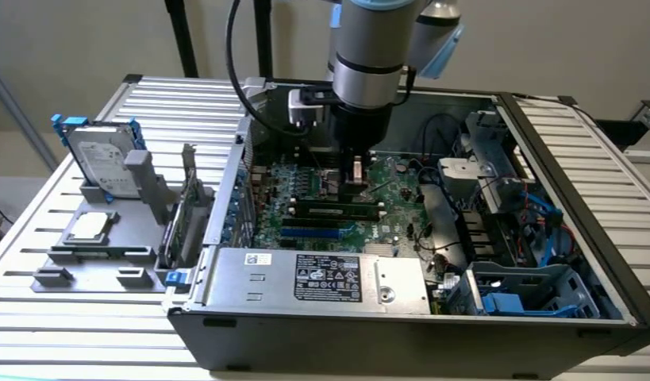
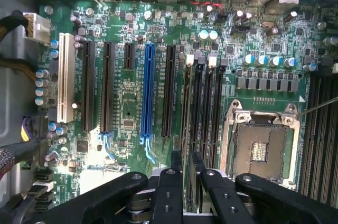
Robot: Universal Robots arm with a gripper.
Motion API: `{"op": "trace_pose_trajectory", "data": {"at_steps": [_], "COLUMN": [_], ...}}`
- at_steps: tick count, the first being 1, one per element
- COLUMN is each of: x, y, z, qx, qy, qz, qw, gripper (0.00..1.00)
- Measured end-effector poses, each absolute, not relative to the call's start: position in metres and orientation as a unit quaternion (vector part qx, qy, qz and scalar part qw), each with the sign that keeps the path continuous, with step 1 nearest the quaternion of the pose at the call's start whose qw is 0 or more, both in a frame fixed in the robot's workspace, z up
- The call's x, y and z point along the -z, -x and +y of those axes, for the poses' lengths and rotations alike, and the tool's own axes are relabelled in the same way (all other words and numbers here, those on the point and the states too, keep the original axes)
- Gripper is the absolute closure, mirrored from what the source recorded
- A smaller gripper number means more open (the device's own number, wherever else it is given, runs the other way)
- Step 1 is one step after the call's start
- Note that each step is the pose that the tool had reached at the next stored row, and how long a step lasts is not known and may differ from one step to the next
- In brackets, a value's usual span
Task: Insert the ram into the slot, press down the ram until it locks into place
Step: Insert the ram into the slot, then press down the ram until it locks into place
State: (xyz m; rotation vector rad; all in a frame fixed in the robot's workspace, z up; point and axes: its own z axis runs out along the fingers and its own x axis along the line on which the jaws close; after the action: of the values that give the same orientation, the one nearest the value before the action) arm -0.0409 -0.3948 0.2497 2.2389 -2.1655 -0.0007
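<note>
While the gripper [image 2: 187, 159] hangs with its fingers [image 2: 173, 182] spread and gripping nothing, the ram [image 2: 186, 123] stands edge-on in the slot [image 2: 189, 65] directly beneath it, between the tips.
My guess is that a push landing off the stick's middle would rock one end up. A finger coming down askew could also catch the neighbouring sockets [image 2: 208, 108] just beside the tips. I cannot tell whether either end is latched. The slot's end nearest the tool lies under the gripper itself, and the stick's chips and label face sideways, unreadable.
</note>
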Motion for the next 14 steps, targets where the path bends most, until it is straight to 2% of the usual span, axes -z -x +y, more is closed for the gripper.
{"op": "trace_pose_trajectory", "data": {"at_steps": [3,5,7,14], "x": [-0.2504,-0.2504,-0.2505,-0.2505], "y": [0.0445,0.0445,0.0446,0.0446], "z": [-0.3948,-0.3948,-0.3948,-0.3948], "qx": [0.0,0.0,0.0,0.0], "qy": [-0.719,-0.719,-0.719,-0.719], "qz": [-0.695,-0.695,-0.695,-0.695], "qw": [0.013,0.013,0.013,0.013], "gripper": [0.78,0.87,0.9,0.9]}}
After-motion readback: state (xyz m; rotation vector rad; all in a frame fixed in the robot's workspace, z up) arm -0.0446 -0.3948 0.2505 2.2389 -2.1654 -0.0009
